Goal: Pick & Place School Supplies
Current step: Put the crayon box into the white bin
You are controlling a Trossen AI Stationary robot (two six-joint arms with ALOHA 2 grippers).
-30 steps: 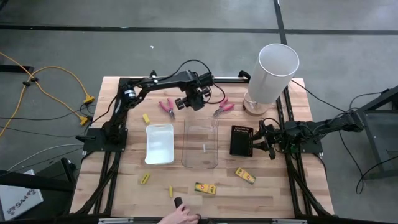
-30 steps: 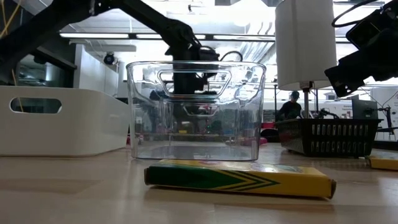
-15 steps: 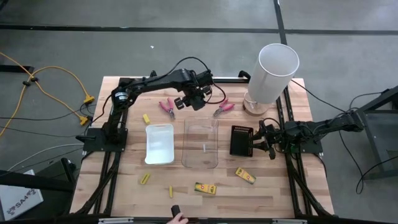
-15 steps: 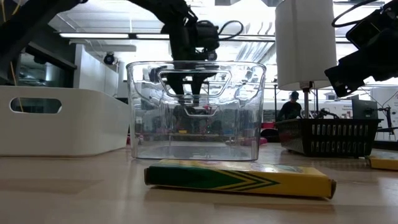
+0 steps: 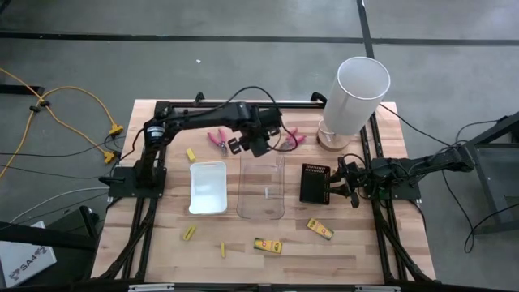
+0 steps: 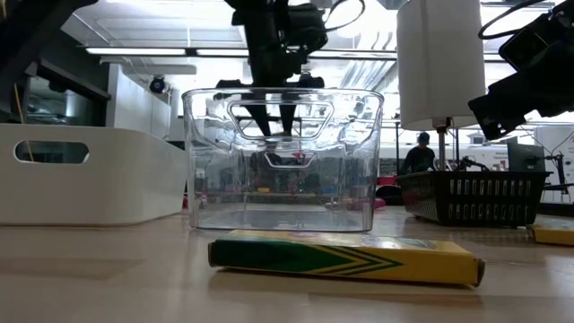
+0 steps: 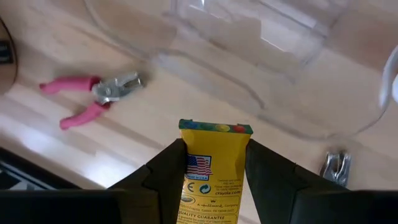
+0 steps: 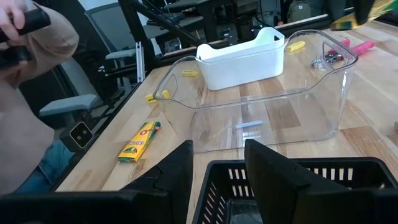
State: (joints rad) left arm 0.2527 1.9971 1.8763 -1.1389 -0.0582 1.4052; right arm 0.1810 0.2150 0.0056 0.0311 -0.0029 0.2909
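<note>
My left gripper (image 5: pixel 258 143) hangs over the far end of the clear tray (image 5: pixel 262 188), shut on a yellow crayon box (image 7: pixel 214 155). Two pink-handled pliers (image 5: pixel 217 139) (image 5: pixel 293 139) lie flat on the table on either side of it. One of them also shows in the left wrist view (image 7: pixel 93 99). More yellow boxes (image 5: pixel 268 245) (image 5: pixel 319 229) and yellow sticks (image 5: pixel 189 234) (image 5: pixel 221 250) (image 5: pixel 190 154) lie on the table. My right gripper (image 5: pixel 333 189) waits open over the right edge of a black slatted box (image 5: pixel 314 183). My left gripper pinches the yellow crayon box by its two long sides (image 7: pixel 194 168), one finger (image 7: pixel 165 174) on each. The fingers lie along the box, and its front end (image 7: pixel 214 128) sticks out past the fingertips. The box is lifted clear of the table, above the clear tray's far rim.
A white tray (image 5: pixel 208 187) stands left of the clear tray. A tall white cylinder (image 5: pixel 354 99) stands at the far right corner. In the right wrist view a person's sleeve and hand (image 8: pixel 28 56) show beyond the table's near edge.
My left gripper has moved from the far edge toward the near edge and a little right, and has risen, ending over the clear tray's far end. A person's hand holding a dark object at the near edge has drawn back out of the high view.
</note>
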